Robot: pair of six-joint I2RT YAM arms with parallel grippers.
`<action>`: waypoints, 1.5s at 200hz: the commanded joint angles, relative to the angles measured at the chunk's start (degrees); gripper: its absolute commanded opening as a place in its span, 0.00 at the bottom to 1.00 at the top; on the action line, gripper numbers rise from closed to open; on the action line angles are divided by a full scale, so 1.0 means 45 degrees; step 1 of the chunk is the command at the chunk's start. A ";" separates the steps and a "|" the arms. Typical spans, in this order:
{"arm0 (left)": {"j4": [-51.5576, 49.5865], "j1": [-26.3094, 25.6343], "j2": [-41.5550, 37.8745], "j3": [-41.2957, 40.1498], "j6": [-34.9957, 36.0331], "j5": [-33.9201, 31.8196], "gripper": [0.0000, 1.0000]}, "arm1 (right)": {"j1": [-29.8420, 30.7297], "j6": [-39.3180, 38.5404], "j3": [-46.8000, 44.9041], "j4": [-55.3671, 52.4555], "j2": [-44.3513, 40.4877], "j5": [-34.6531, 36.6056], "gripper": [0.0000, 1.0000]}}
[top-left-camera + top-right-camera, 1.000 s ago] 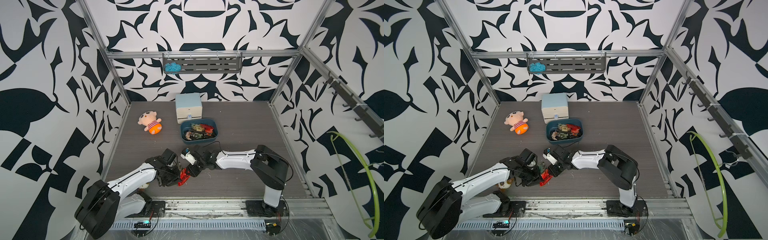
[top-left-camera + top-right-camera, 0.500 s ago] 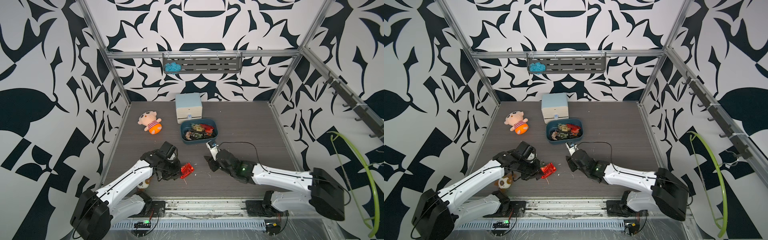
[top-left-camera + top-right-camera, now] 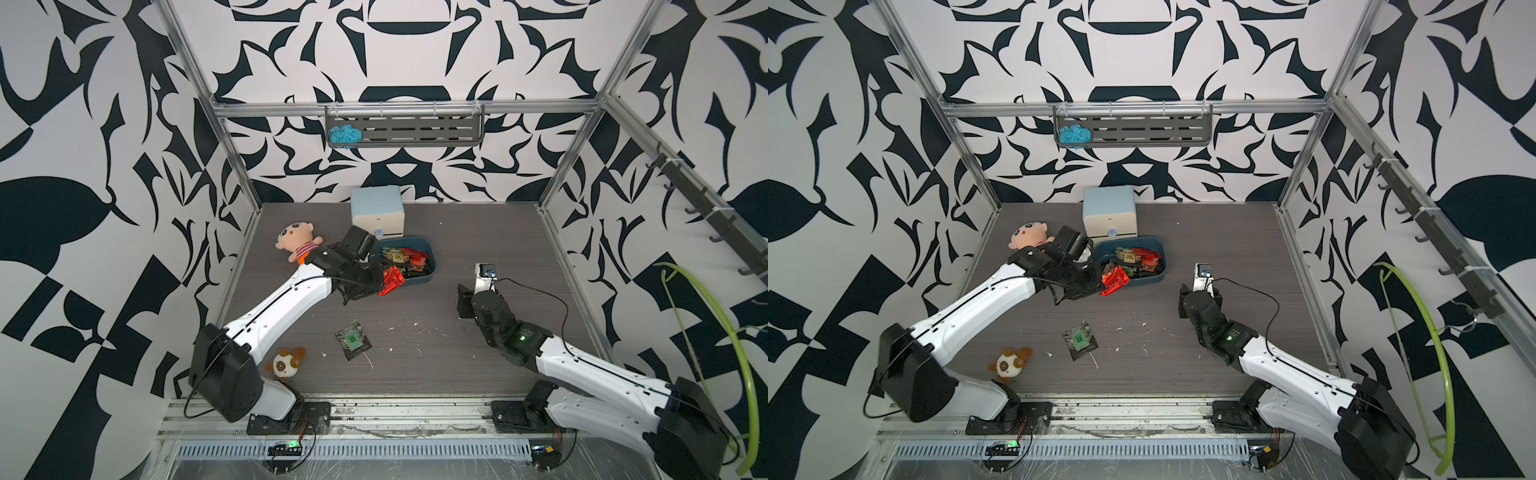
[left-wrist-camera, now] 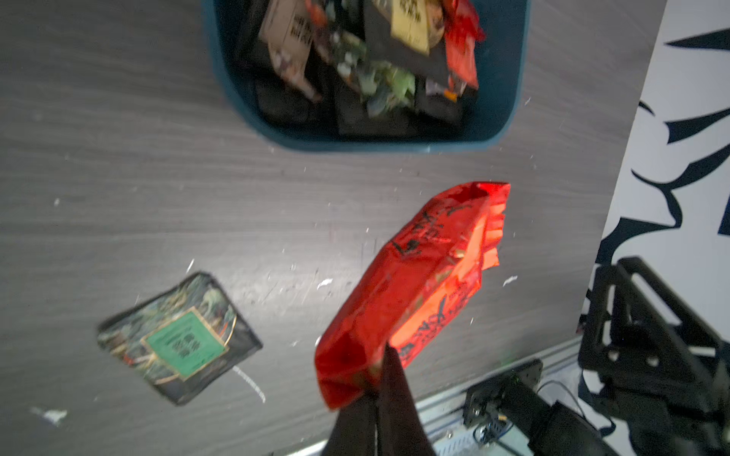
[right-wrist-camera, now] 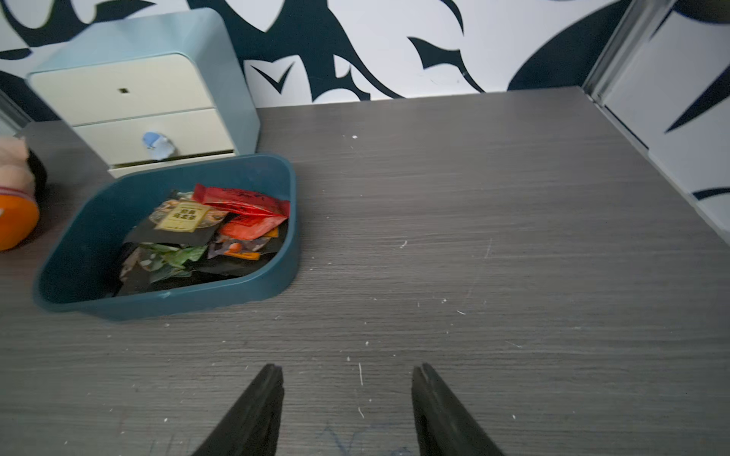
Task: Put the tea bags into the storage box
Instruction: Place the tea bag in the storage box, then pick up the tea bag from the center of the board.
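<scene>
My left gripper is shut on a corner of a red foil tea bag, which hangs in the air at the near-left edge of the storage box, a dark teal tray. Both top views show this red tea bag just outside the rim of the storage box. Several tea bags lie inside the storage box. One dark tea bag with a green label lies flat on the table nearer the front. My right gripper is open and empty, low over the table right of the box.
A pale blue drawer cabinet stands right behind the box. A plush doll lies to its left, partly behind my left arm. A small plush lies near the left arm's base. A wall shelf hangs at the back.
My left arm lifted the red tea bag from the front centre up to the box's edge. The right arm swung away to the right and opened wider; the left arm's move uncovered the green-label tea bag.
</scene>
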 commanded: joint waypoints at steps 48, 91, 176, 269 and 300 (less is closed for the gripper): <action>0.1096 0.1286 0.4208 0.3037 -0.0661 -0.0136 0.00 | -0.0794 0.0792 0.0585 -0.0377 0.1005 -0.1891 0.55; 0.1757 0.1466 0.5264 0.3071 -0.1668 0.0129 0.00 | -0.0839 0.0840 0.0675 -0.0293 0.1247 -0.2326 0.55; 0.1614 0.1503 0.5474 0.3090 -0.1560 0.0244 0.00 | -0.0883 0.0704 0.0980 -0.0034 0.2011 -0.3227 0.54; 0.1744 0.1661 0.3305 0.2216 -0.1136 0.0044 0.53 | -0.0868 0.0482 0.0873 0.0180 0.1780 -0.3519 0.53; 0.1679 0.1661 0.2154 0.1571 -0.0787 -0.0251 0.56 | -0.0884 0.0471 0.0871 0.0202 0.1819 -0.3706 0.53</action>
